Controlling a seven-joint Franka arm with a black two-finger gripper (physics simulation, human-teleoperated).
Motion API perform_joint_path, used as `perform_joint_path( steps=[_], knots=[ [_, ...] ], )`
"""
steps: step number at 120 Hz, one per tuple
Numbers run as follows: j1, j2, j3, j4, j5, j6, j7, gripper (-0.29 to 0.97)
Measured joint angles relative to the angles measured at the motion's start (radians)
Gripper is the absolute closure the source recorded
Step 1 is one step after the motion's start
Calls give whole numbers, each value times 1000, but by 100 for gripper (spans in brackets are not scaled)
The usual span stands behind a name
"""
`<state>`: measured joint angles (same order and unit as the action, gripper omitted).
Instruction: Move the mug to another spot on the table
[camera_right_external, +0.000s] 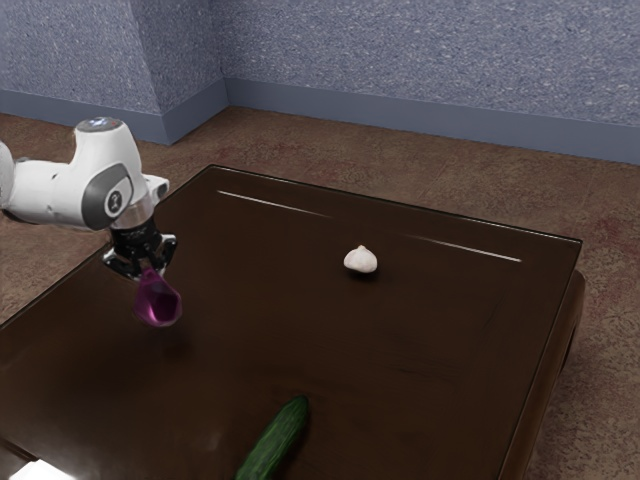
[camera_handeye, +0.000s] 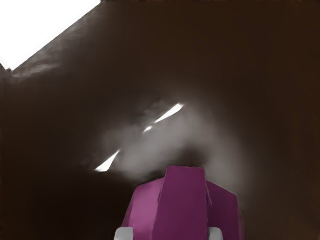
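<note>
The black gripper (camera_right_external: 148, 270) squeezes the top of the shiny purple mug (camera_right_external: 158, 300), which hangs tilted above the dark brown table (camera_right_external: 420, 350). The tilted mug could slip out and fall onto the table.

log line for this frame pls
end effector: shut on mug | mug: tilted, hanging over table | untouched: garlic, cucumber | placed: not yet

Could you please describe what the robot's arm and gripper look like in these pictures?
The arm has smooth, rounded white shells, a grey disc-shaped joint cover with a small dark mark, and a pale bluish top cap. The two-finger gripper and its hand are black and blocky. The wrist view shows light grey pads on the fingers. No loose cables are visible.
</note>
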<state>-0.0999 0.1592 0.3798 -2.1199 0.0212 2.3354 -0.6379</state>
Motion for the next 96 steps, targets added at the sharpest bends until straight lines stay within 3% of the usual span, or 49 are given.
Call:
perform_joint_path(
  steps=[14, 26, 47, 63, 81, 96],
  knots=[
    [-26, 19, -29, 105, -2, -123, -14, 72],
    [-53, 95, -44, 256, -56, -270, -23, 73],
    [-70, 259, -48, 553, -247, -587, -29, 75],
    [-15, 395, -41, 761, -427, -804, -36, 75],
    [86, 530, -40, 925, -605, -967, -41, 76],
    [101, 628, -39, 969, -678, -1022, -42, 75]
  ],
)
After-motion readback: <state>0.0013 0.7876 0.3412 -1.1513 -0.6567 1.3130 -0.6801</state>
